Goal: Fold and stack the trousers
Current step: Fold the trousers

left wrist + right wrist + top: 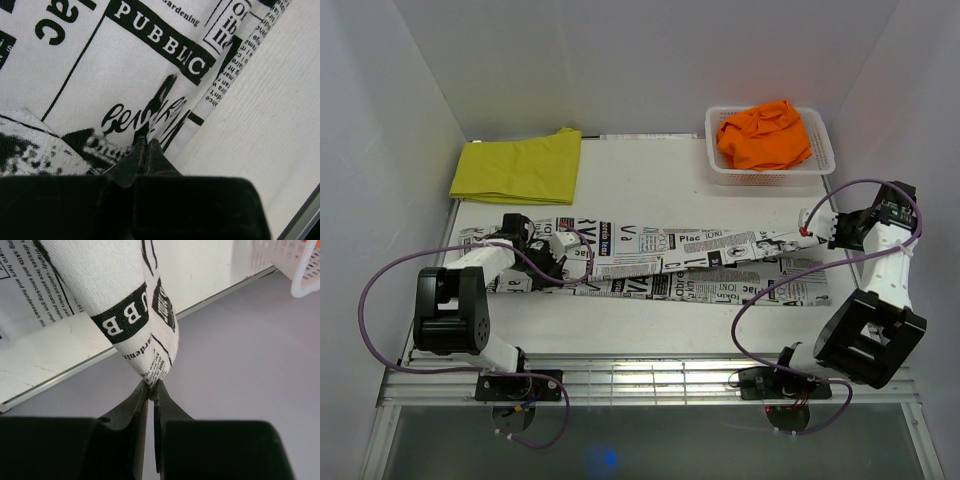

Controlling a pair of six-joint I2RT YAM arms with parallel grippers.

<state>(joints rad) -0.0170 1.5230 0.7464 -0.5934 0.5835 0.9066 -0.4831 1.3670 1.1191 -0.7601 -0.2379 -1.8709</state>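
Observation:
The newspaper-print trousers (pixel 690 265) lie stretched across the table middle, one leg raised off the other. My left gripper (pixel 563 245) is shut on their left end; in the left wrist view its tips (pixel 148 145) pinch the printed cloth (pixel 125 75). My right gripper (pixel 810 225) is shut on the right end of the upper leg; in the right wrist view its tips (pixel 151 386) hold a bunched cloth tip (pixel 130 315) lifted above the table. The yellow trousers (pixel 518 167) lie folded at the back left. The orange trousers (pixel 765 135) sit in the basket.
A white lattice basket (pixel 820 165) stands at the back right, also in the right wrist view (pixel 305 265). White walls close in the left, back and right. The table's metal front rail (pixel 650 380) runs between the arm bases.

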